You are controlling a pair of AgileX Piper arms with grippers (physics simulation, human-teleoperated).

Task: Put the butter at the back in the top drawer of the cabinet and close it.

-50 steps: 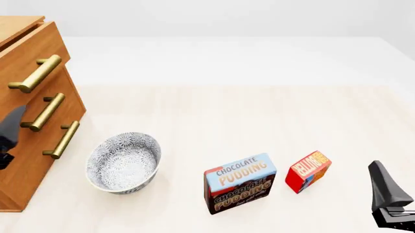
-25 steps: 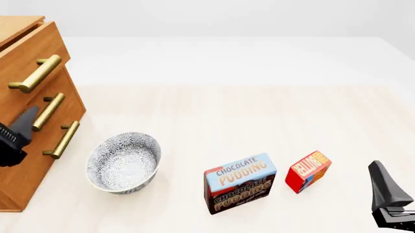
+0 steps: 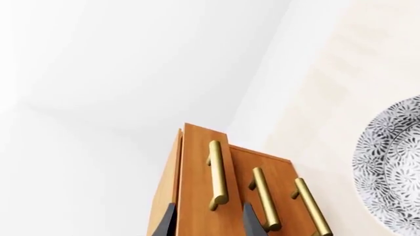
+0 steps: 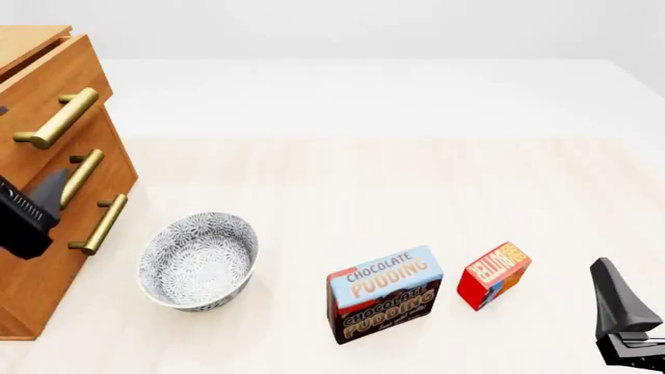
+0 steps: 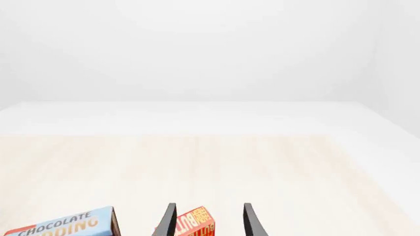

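Pale wood tabletop (image 4: 416,187), white backdrop. Cabinet (image 4: 31,257) at 9 o'clock, brown wood w/ brass bars, partly cut off; top drawer (image 4: 52,82) slightly out. Left gripper (image 3: 206,221) jaws apart before it. Patterned bowl (image 4: 198,261) nearby. Pudding box (image 4: 385,294) at 6. Butter (image 4: 494,274), red, just right. Right gripper (image 5: 206,221) jaws apart, empty, at 4.

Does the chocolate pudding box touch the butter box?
Apart. The front view shows a strip of bare table between the pudding box and the butter, which stands to its right.
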